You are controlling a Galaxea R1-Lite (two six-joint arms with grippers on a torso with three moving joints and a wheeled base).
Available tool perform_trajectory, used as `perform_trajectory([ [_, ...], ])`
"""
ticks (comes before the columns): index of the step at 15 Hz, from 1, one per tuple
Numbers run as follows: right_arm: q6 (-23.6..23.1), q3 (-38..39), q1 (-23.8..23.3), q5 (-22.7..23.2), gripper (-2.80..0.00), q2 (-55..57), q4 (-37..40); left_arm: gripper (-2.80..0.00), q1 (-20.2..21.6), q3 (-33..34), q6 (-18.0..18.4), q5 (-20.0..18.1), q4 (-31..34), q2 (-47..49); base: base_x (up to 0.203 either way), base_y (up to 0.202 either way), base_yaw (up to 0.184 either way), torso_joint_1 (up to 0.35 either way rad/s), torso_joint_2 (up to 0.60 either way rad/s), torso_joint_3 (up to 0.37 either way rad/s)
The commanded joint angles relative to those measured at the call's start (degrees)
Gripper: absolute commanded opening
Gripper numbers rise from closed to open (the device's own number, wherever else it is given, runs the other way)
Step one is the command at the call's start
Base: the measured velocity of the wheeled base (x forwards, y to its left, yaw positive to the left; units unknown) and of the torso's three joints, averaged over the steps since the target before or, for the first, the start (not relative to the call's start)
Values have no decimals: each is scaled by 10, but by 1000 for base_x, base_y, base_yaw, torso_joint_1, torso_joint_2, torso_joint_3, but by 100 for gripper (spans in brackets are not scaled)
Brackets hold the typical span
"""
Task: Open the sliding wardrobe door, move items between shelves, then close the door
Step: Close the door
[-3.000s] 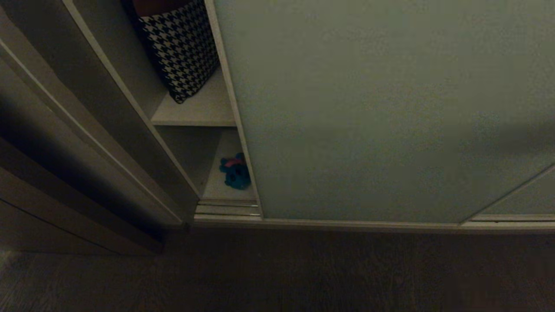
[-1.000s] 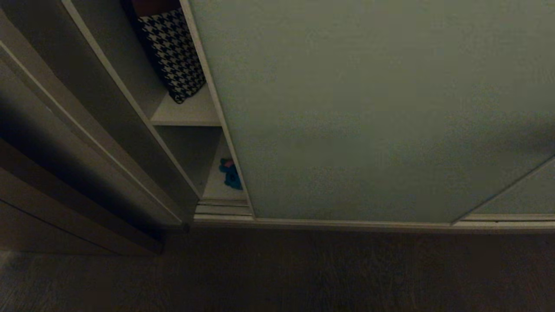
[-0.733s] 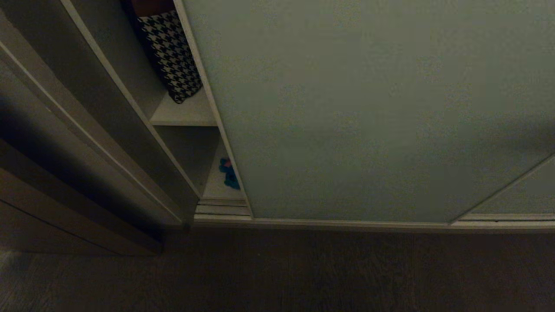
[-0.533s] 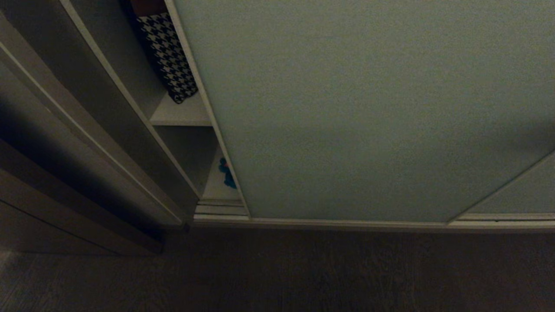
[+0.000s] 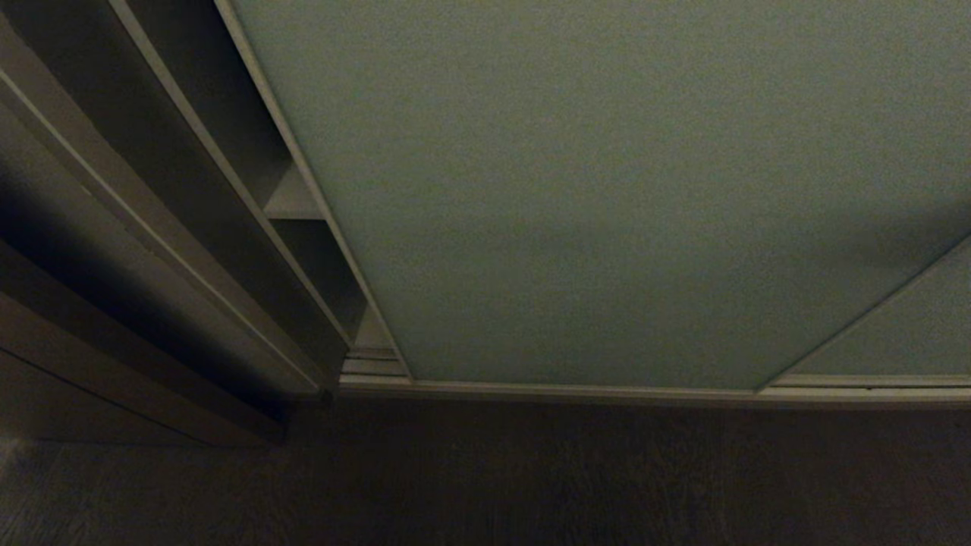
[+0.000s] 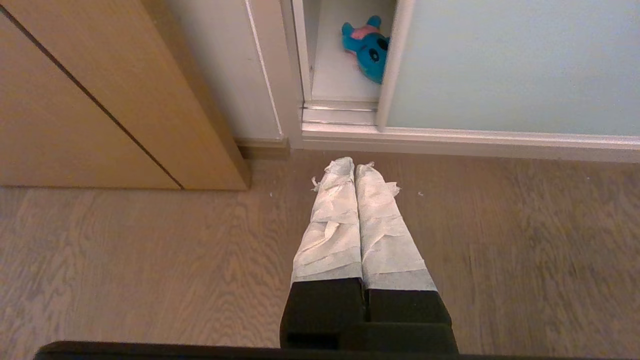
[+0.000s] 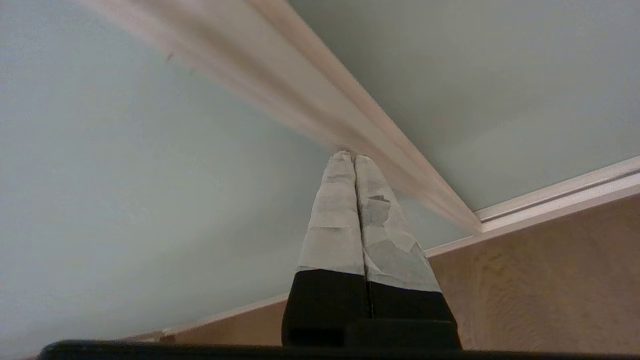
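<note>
The pale grey-green sliding wardrobe door [image 5: 607, 189] covers nearly the whole opening, leaving a thin gap at its left edge. In that gap show slivers of the upper shelf [image 5: 292, 203] and the lower shelf [image 5: 372, 334]. In the left wrist view a teal-blue plush toy with a pink tuft [image 6: 367, 47] lies on the lower shelf [image 6: 340, 80], half behind the door's edge [image 6: 392, 60]. The other item is hidden. My right gripper [image 7: 348, 156] is shut, its tips against the door's slim metal frame strip [image 7: 320, 100]. My left gripper [image 6: 355, 165] is shut and empty, low over the floor.
A dark brown wooden frame [image 5: 114, 265] stands left of the opening, seen as a light wood panel [image 6: 100, 100] in the left wrist view. The door's bottom track [image 5: 569, 390] runs along the wood floor [image 5: 531, 478]. A second grey-green panel [image 5: 895, 334] sits at the far right.
The door has slid left and narrowed the gap. In the head view it now covers the houndstooth cushion and the teal-blue toy, which showed earlier.
</note>
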Motion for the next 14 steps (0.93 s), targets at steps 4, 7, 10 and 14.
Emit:
perform_trajectory([
  [4,0,74,31,1,-280,-68,-21,-280,0,0,0,0,0,1,0,0,0,0,0,0],
  [7,-1,114,52,1,-280,-88,-46,-280,0,0,0,0,0,1,0,0,0,0,0,0],
  [10,-3,167,88,0,-280,-110,-93,-280,0,0,0,0,0,1,0,0,0,0,0,0],
  [14,-1,179,111,0,-280,-135,-96,-280,0,0,0,0,0,1,0,0,0,0,0,0],
])
